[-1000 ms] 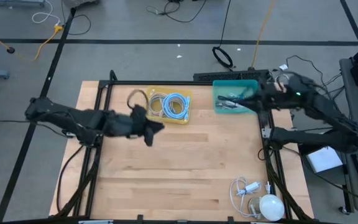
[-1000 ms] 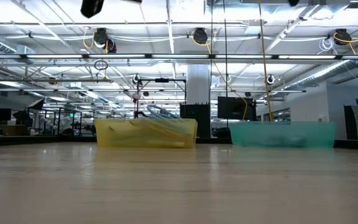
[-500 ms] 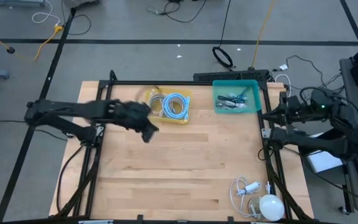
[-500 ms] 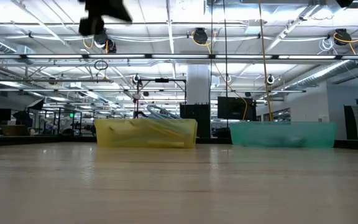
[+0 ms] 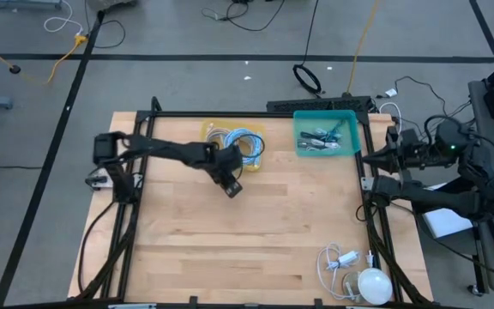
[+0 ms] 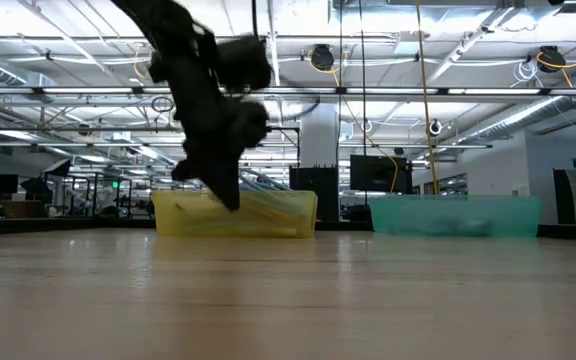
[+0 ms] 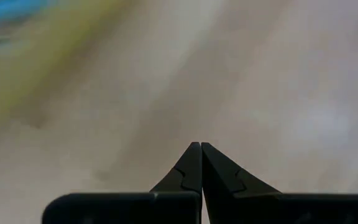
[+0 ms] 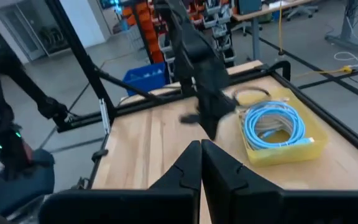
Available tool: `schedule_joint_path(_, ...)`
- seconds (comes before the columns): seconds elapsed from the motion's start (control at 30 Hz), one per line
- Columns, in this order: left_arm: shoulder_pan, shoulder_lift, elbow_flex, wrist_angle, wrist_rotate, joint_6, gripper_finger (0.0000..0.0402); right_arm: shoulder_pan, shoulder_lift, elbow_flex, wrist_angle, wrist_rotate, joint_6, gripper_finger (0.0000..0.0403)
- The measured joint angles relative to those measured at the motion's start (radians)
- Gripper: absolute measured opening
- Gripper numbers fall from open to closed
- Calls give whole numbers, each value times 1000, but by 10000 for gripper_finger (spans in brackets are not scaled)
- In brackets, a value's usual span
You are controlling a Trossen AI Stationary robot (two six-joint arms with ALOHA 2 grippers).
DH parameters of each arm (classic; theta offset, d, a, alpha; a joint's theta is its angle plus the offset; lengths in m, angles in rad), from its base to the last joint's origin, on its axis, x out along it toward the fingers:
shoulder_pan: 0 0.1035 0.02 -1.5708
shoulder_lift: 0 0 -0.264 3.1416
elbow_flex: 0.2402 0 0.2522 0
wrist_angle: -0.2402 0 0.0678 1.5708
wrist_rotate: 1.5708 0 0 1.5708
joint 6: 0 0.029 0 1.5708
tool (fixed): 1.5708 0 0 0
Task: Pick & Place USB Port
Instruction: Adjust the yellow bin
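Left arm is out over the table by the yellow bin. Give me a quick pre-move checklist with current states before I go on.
1. Left gripper empty: ok; its fingers are shut in the left wrist view with nothing between them.
2. Left gripper clear of the yellow bin: ok; it sits over bare table just in front of the bin.
3. Right gripper parked: ok; shut, at the table's right edge.
4. Teal bin unobstructed: ok; no arm over it.
5. USB part located: cannot tell; cables in both bins, none identifiable.
6. Left gripper height above the table: a few centimetres.
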Motion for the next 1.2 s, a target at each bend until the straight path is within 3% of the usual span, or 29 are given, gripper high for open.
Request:
schedule_joint_path(0.33,221,80,5,59,-28,125,0,-1,0,0,10,28,31,0)
schedule_joint_path(0.5,287,80,2,108,46,111,0,-1,0,0,10,34,53,0)
schedule_joint_path(0.87,256,83,2,267,54,57,0,0,2,-36,16,80,55,0)
schedule_joint_path(1.2,266,101,3,308,-3,-34,0,0,2,-179,182,26,130,0)
